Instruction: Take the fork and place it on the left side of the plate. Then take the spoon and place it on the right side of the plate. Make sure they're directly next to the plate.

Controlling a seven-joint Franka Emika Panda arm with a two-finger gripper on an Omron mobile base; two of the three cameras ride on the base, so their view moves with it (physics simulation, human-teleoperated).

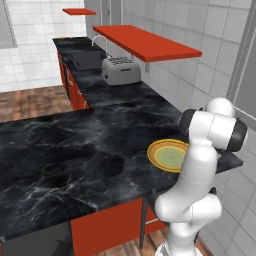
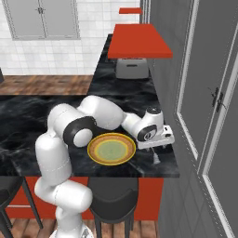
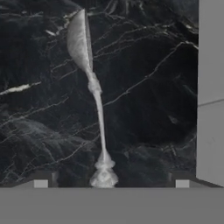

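**Gripper over the spoon by the plate**

Black marble counter [image 2: 37, 121] carried the plate [image 2: 111, 149]. Just right of that plate lay the spoon [image 3: 94, 100], flat on the counter. Above it the gripper [image 3: 111, 183] hung with fingers spread wide, holding nothing.

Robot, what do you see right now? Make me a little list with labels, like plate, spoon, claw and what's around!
plate: round shallow plate with orange-yellow rim and pale green centre, on the black marble counter near its edge
spoon: small silver-grey metal spoon lying flat on the counter, at the plate's right in the right base view
claw: open, above the spoon, its two tips either side of the handle end
fork: no value
toaster: silver toaster farther back on the counter
shelf: red shelf on the wall above the toaster
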